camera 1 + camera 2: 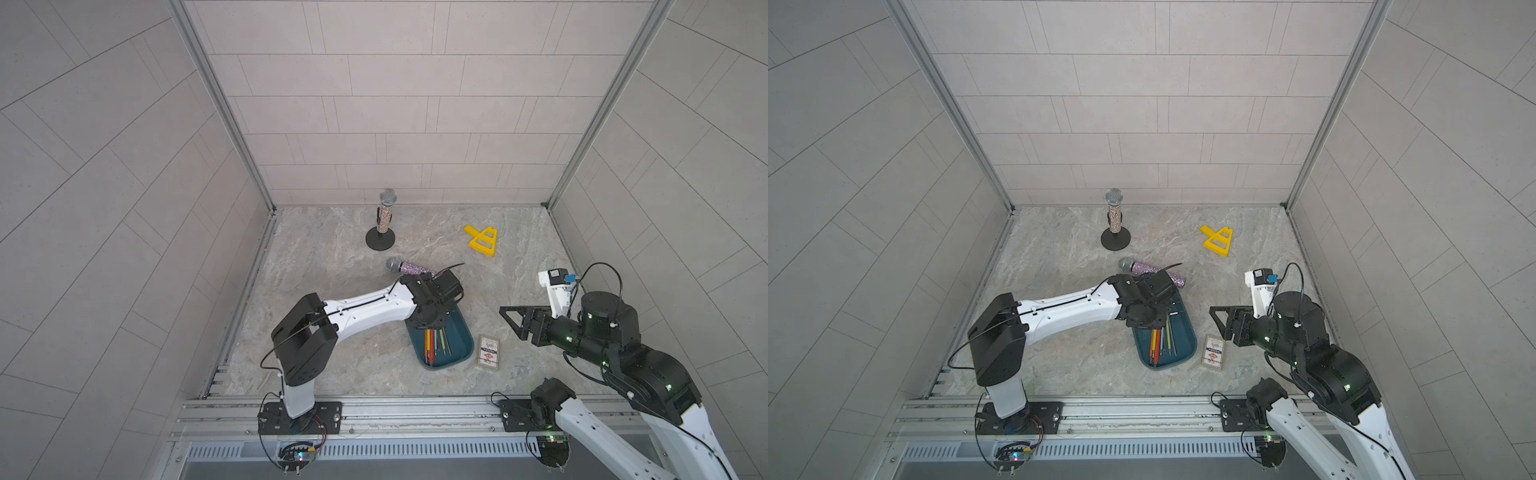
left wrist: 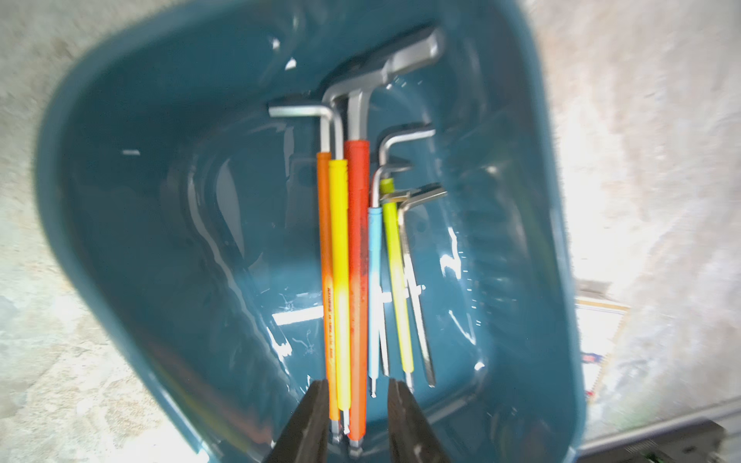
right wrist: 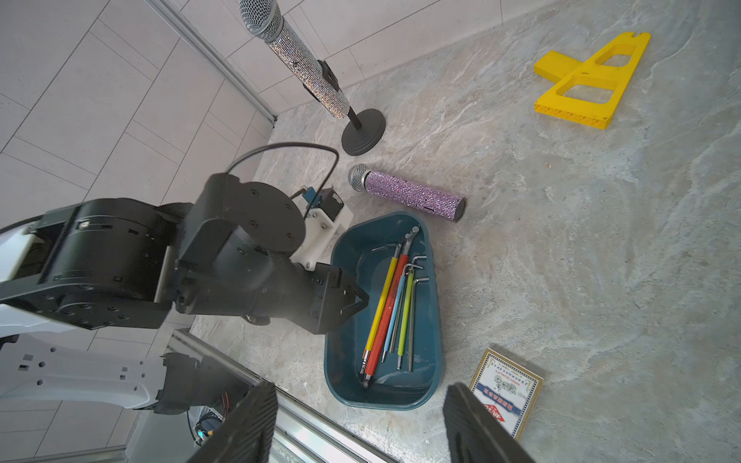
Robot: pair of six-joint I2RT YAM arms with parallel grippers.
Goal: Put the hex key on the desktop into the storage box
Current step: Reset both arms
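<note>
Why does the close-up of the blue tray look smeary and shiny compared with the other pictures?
Left wrist view: blurred at the rim and desktop, white glare streaks on the storage box floor, desktop washed out. Right wrist view: sharp and evenly lit, hex keys crisp. Both top views: clear, though the wall tiles look bowed.

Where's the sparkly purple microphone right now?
In both top views the purple microphone lies flat near the middle of the desktop, just beyond the far end of the storage box and in front of the upright silver microphone.

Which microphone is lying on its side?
The purple microphone, flat on the desktop beside the storage box; the silver microphone stands upright on a round base.
</note>
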